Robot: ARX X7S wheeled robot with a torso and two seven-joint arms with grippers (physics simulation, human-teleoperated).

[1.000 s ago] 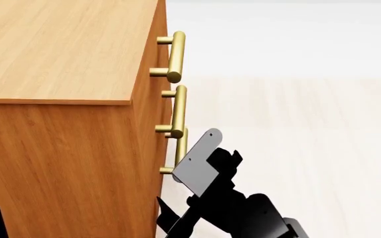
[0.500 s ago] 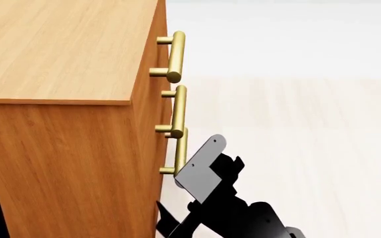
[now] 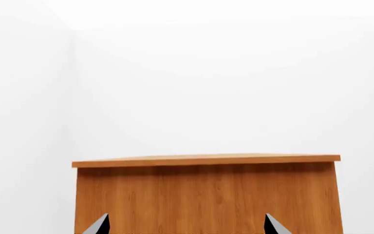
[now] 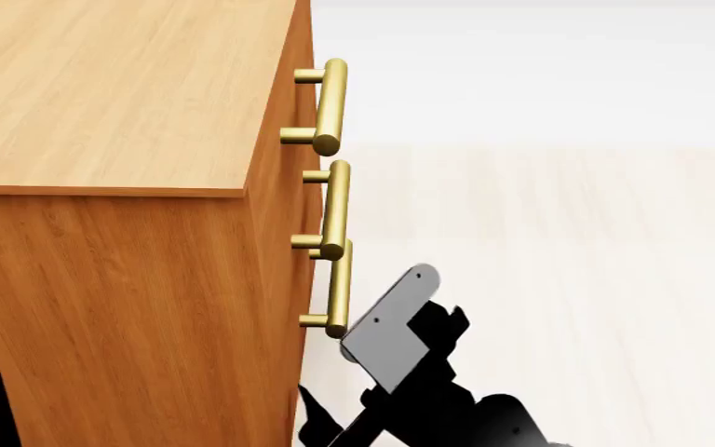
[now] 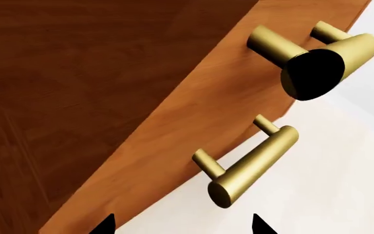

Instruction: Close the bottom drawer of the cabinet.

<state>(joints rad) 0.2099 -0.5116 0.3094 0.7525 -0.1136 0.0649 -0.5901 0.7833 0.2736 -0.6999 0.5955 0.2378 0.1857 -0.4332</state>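
Wood-grain cabinet (image 4: pixel 122 279) (matt), smooth brass handles (image 5: pixel 252 163)

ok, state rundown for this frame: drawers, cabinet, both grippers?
bottom drawer: front looks flush with those above, appears closed
middle drawer: closed
top drawer: closed
cabinet: upright, nothing on top
right gripper: open, empty, clear of the bottom handle
left gripper: open, empty, facing the cabinet's plain side

Both views crop the cabinet (image 4: pixel 122 233); its drawer seams stay unseen.
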